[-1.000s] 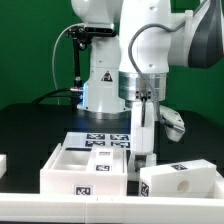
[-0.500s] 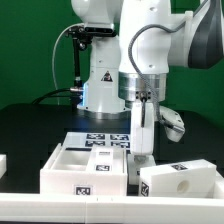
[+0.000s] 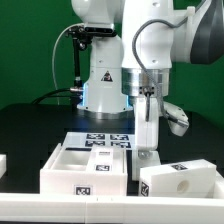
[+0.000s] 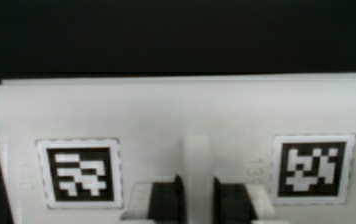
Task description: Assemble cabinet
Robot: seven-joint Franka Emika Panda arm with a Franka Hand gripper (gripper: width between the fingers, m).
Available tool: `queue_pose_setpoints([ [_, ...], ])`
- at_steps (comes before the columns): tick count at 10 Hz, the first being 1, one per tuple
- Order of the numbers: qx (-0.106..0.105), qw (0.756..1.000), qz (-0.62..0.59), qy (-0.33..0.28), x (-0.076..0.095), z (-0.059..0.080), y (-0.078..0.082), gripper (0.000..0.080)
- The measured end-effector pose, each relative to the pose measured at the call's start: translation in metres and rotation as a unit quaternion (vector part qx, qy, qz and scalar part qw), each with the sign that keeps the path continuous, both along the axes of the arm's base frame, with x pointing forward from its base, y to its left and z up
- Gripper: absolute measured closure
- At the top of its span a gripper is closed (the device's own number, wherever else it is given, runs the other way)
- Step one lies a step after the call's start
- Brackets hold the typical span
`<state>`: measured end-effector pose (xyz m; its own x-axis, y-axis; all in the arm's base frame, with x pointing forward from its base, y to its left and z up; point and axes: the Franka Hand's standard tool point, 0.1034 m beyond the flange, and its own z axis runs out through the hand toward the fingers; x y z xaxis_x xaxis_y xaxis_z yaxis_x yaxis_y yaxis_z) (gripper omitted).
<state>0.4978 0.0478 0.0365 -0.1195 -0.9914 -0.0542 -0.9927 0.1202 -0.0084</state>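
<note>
White matte plastic fills the foreground. A squared white block [image 3: 205, 182], with a round hole in its front face and a black-and-white tag [image 3: 180, 168] on top, lies nearest at the exterior view's right. Just beside it, toward the exterior view's left, sits an open white box [image 3: 55, 178], shallow and straight-walled, with more tags on its front wall and inside. Both cabinet pieces rest loose on the black tabletop [image 3: 30, 125].

Between their far corners the claw [image 3: 148, 152] points straight down from the glossy white arm [image 3: 150, 40]. In the wrist view its jaws are drawn nearly together, clamped on a thin upright rib of a smooth white panel [image 4: 175, 110] that carries a square tag on either side of the grip. Which piece in the exterior view this panel belongs to cannot be told.

Behind the claw the flat marker board [image 3: 108, 141] lies on the tabletop, in front of the arm's base and a green backdrop [image 3: 30, 50].
</note>
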Motion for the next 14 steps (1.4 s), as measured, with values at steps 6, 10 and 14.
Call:
queue_pose_setpoints([
  [6,0.015,0.998,0.065,-0.014,0.005,0.032,-0.007,0.0738],
  [10,0.010,0.980,0.196,-0.023,0.005,0.032,-0.009,0.0737],
  [14,0.007,0.951,0.309,-0.030,0.006,0.032,-0.010,0.0737],
])
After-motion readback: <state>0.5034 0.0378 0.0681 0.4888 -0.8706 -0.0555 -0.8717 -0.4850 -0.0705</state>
